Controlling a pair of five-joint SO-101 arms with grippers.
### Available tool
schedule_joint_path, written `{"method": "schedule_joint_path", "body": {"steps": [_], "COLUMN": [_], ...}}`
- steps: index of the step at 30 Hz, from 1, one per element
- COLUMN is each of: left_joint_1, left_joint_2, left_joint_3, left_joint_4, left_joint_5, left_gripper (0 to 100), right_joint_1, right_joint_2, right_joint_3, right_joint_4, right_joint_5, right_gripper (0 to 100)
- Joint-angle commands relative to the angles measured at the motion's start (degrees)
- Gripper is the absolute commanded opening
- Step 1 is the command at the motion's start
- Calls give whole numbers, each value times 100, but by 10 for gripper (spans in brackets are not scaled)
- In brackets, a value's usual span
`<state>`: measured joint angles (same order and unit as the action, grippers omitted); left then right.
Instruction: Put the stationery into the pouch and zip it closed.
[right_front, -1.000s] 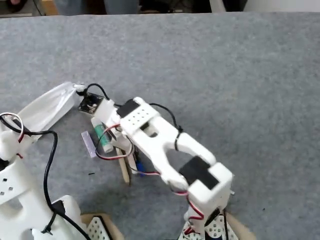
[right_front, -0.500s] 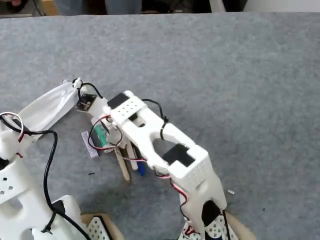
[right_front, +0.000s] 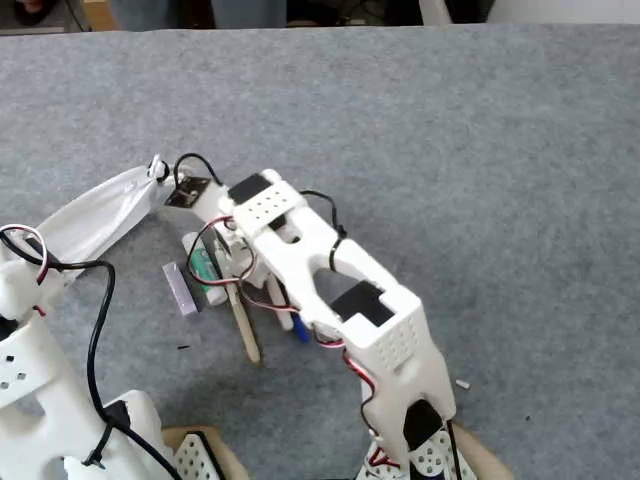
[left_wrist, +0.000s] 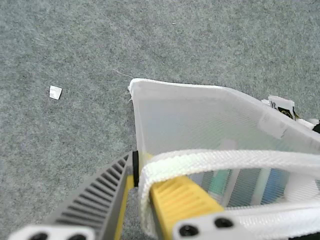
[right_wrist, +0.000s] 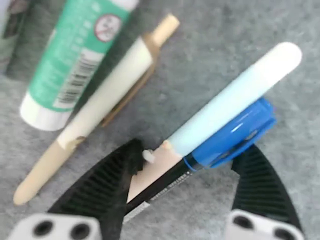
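Observation:
The white mesh pouch (left_wrist: 200, 125) hangs from my left gripper (left_wrist: 142, 175), whose yellow and grey jaws are shut on its edge by the strap. In the high view the pouch (right_front: 95, 210) lies at the left, its end close to the right arm (right_front: 300, 260). My right gripper (right_wrist: 190, 156) is open low over the table, its black fingers (right_wrist: 100, 190) on either side of a pale blue and white pen and a black pen with a blue cap (right_wrist: 225, 115). Beside these lie a beige pen (right_wrist: 100, 115) and a green glue stick (right_wrist: 75, 55). The high view shows the glue stick (right_front: 205, 265), beige pen (right_front: 245, 330) and blue pen (right_front: 297, 327).
A small lilac bar (right_front: 180, 288) lies just left of the glue stick. The grey felt table (right_front: 480, 150) stretches wide to the right and back. A scrap of white paper (left_wrist: 55, 92) lies on the felt near the pouch.
The right arm has shifted only slightly and is still over the stationery. The left arm and pouch have stayed put.

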<state>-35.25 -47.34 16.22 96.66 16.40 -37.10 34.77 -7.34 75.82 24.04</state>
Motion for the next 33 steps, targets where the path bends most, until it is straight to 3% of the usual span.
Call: {"method": "schedule_joint_path", "body": {"steps": [1,6,10,15,19,26,33], "left_joint_1": [-13,4,4,13,13,13,13], "left_joint_2": [-53,-53,-53,-53,-53,-53,-53], "left_joint_3": [4,4,4,4,4,4,4], "left_joint_4": [-132,-132,-132,-132,-132,-132,-132], "left_joint_5": [18,18,18,18,18,18,18], "left_gripper": [28,28,28,28,28,28,28], "right_joint_1": [167,167,176,185,246,659,299], "right_joint_2": [48,40,-48,-848,-1587,-2369,-2422], "right_joint_3": [48,22,48,356,760,1508,1613], "right_joint_4": [352,703,941,923,914,668,-18], "right_joint_5": [53,53,62,62,53,53,0], "right_gripper": [268,253,147,119,11,18,22]}}
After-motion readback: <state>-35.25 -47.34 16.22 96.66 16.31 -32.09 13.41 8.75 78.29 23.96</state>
